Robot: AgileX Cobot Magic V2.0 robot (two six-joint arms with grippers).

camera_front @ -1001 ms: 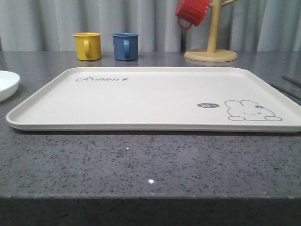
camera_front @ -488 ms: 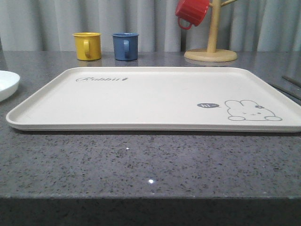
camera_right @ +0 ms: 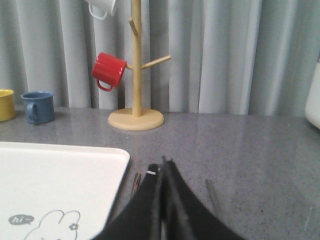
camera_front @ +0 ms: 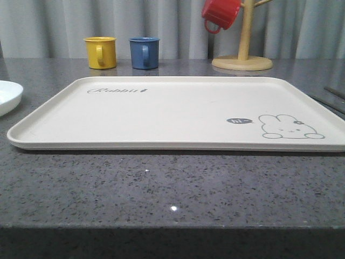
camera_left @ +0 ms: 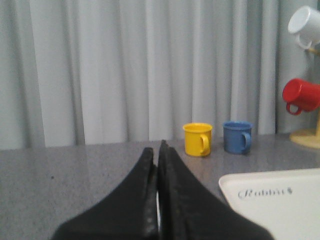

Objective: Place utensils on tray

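The cream tray (camera_front: 178, 110) with "Rabbit" script and a rabbit drawing lies flat in the middle of the grey table, with nothing on it. Long thin metal utensils (camera_front: 333, 101) lie on the table just off its right edge. In the right wrist view my right gripper (camera_right: 161, 162) is shut with nothing in it, above the table beside the tray (camera_right: 55, 175). One slim metal utensil end (camera_right: 136, 183) shows on one side of it and another (camera_right: 212, 195) on the other. My left gripper (camera_left: 156, 147) is shut and holds nothing, left of the tray corner (camera_left: 280, 200).
A white plate (camera_front: 8, 96) sits at the table's left edge. A yellow mug (camera_front: 101, 52) and a blue mug (camera_front: 144, 52) stand behind the tray. A wooden mug tree (camera_front: 243, 38) at the back right holds a red mug (camera_front: 220, 13) and a white mug (camera_left: 306, 25).
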